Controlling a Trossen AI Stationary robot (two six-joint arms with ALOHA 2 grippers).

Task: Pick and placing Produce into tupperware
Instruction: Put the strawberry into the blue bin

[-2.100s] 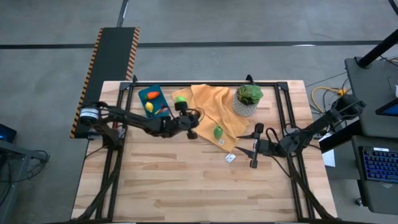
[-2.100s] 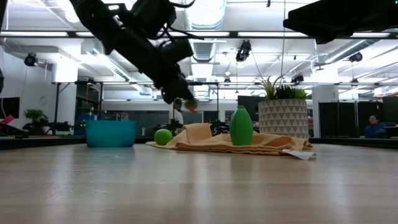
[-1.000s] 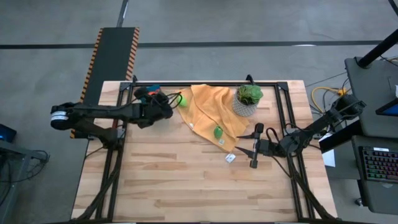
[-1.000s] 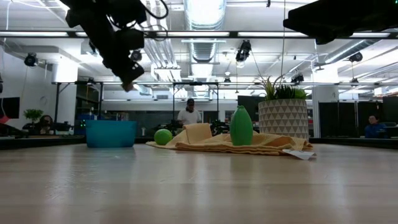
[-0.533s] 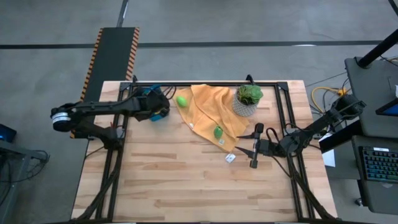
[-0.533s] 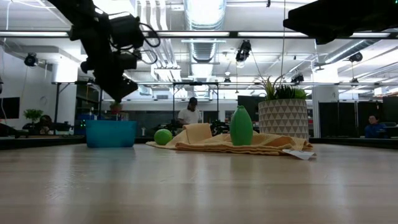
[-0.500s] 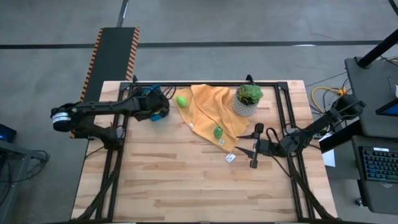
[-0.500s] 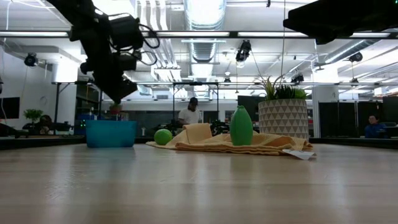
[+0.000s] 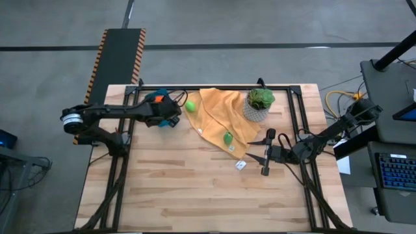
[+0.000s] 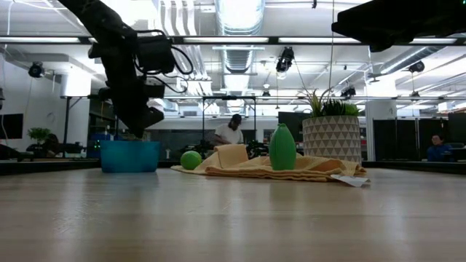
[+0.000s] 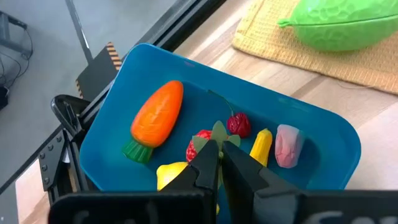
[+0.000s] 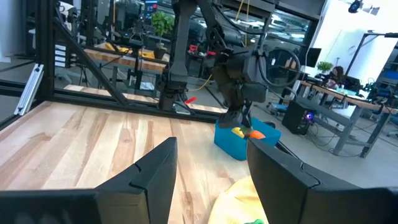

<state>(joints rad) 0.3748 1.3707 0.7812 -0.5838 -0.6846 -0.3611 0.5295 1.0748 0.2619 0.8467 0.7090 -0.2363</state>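
The blue tupperware [image 11: 143, 53] stands near the table's far left edge [image 10: 129, 156]. In it lie an orange carrot [image 11: 158, 118], a small red piece [image 11: 238, 124], yellow pieces [image 11: 261, 144] and a pink one [image 11: 288, 144]. My left gripper [image 11: 221, 154] hangs low over it [image 9: 170, 117], shut at the strawberry's leaves. A round green fruit [image 9: 190, 105] lies at the orange-yellow cloth's edge. A green pear shape [image 9: 228, 138] stands on the cloth. My right gripper [image 9: 265, 155] waits open to the right of the cloth. My left gripper has the strawberry's green leafy top [image 11: 217, 132] at its fingertips, coming from above and slanting down into the tupperware. The fingertips hide the exact place of contact. The strawberry's red body hangs from my left gripper above the container's floor.
The orange-yellow cloth [image 9: 221, 114] covers the far middle of the table. A leafy plant in a pale patterned pot [image 9: 259, 104] stands at its right. A small white tag [image 9: 240, 165] lies near the right gripper. Bare wood stretches across the near half [image 9: 195, 195].
My left gripper has come across from the right of the tupperware until its fingers are low over it, carrying the small red and green piece with it.
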